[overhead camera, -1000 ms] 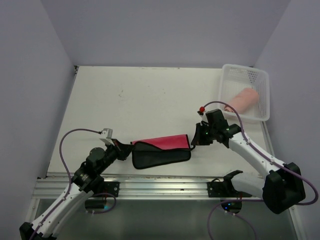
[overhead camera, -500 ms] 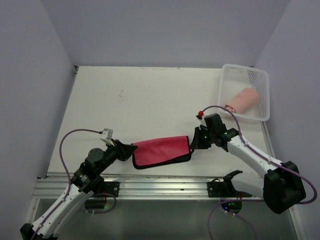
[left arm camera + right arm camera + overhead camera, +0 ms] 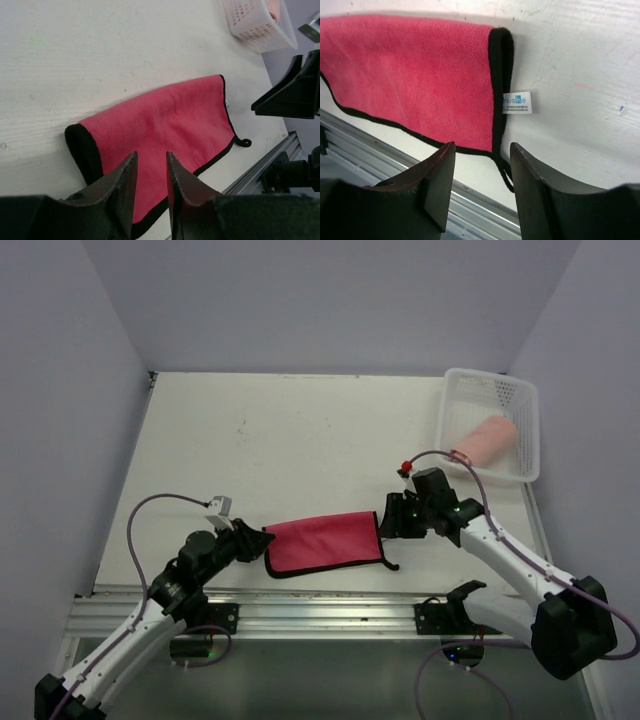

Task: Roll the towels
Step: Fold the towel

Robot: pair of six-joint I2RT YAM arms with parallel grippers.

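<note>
The smaller towel, a red cloth with dark trim (image 3: 325, 542), lies folded in half, red face up, near the table's front edge. Its white tag (image 3: 517, 102) and a dark hanging loop (image 3: 505, 175) are at its right end. My left gripper (image 3: 254, 543) hovers at the cloth's left end, jaws open with only cloth showing beneath the gap (image 3: 151, 157). My right gripper (image 3: 386, 523) is at the right end, open and empty (image 3: 481, 147). The salmon-pink towel (image 3: 485, 440) lies rolled inside the white basket (image 3: 522, 405).
The white perforated basket stands at the back right corner, also seen in the left wrist view (image 3: 255, 22). A metal rail (image 3: 320, 605) runs along the table's front edge just below the cloth. Grey walls enclose the table on three sides.
A second ago the cloth was folded with its black side showing and both grippers shut on its ends. It now lies folded in half, red face up, and both grippers have opened and let go.
</note>
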